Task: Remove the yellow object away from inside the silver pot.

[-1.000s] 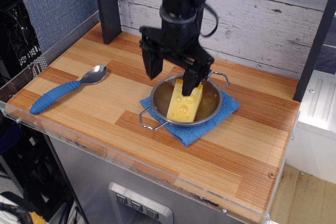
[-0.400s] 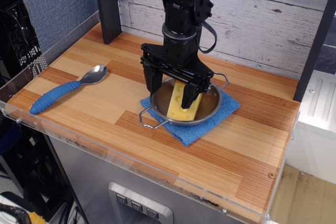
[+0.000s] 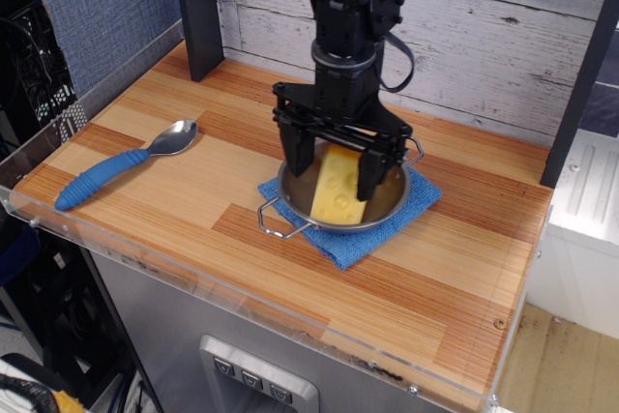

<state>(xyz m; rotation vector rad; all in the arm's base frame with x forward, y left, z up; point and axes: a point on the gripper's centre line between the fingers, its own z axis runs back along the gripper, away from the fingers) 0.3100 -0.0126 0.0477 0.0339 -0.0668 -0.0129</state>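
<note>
The yellow cheese wedge [image 3: 338,191] stands tilted inside the shallow silver pot [image 3: 395,198], which sits on a blue cloth [image 3: 353,244]. My black gripper [image 3: 335,181] has come down into the pot and straddles the wedge. One finger [image 3: 299,154] is on its left and the other is at its right front. The jaws are spread about as wide as before and I see no squeeze on the wedge. The pot's back rim is hidden behind the gripper.
A spoon with a blue handle [image 3: 106,171] lies at the table's left. A dark post [image 3: 198,16] stands at the back left. A clear acrylic lip [image 3: 193,273] runs along the front edge. A grey plank wall is behind.
The gripper has dropped lower and shifted a little right, so its fingers now sit down around the cheese wedge inside the pot. The wedge and pot have stayed in place.
</note>
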